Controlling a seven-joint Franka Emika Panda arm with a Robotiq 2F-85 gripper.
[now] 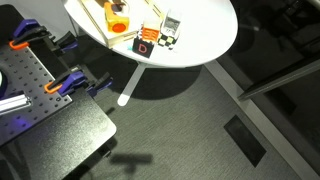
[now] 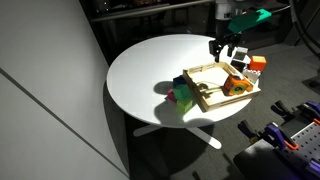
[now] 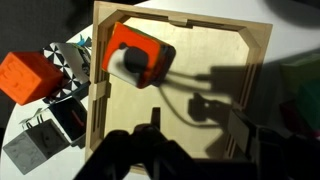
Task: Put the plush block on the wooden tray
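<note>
The plush block (image 3: 135, 55), orange with a pale patch, lies on the wooden tray (image 3: 200, 60) in a corner, tight against the raised edges. It also shows on the tray in both exterior views (image 1: 118, 22) (image 2: 237, 86). The wooden tray (image 2: 208, 88) lies on the round white table. My gripper (image 3: 197, 116) hangs above the middle of the tray, open and empty, apart from the block. An exterior view shows the gripper (image 2: 228, 47) above the tray's far side.
A red-orange cube with a black face (image 1: 146, 45) (image 3: 25, 75) (image 2: 257, 65) sits on the table beside the tray. A small grey box (image 3: 30, 150) and small black-and-white pieces (image 3: 65, 60) lie near it. A green and pink block (image 2: 181, 97) stands at the tray's other side. A black bench with orange clamps (image 1: 68, 82) is nearby.
</note>
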